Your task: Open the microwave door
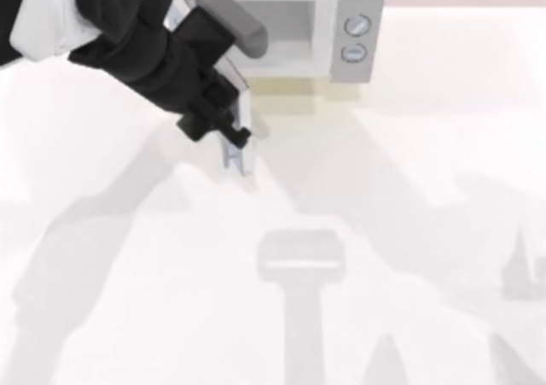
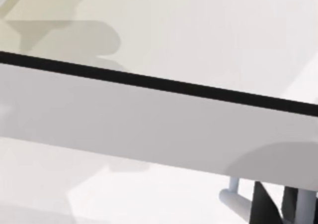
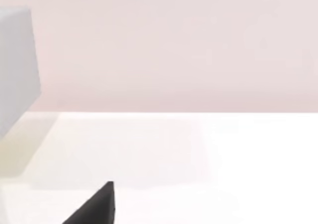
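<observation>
The light-grey microwave stands at the table's back centre, with two round knobs on its right panel and its pale interior exposed. The microwave door is swung out towards the front left and shows edge-on. In the left wrist view the door is a wide grey band with a black edge. My left gripper is at the door's free end, its dark fingers shut around the pale handle bar. My right gripper is out of the top view, with the microwave's side far off it.
The white table stretches wide in front of the microwave, crossed only by arm shadows. A pale pink wall runs behind it. My left arm's black body covers the microwave's left part.
</observation>
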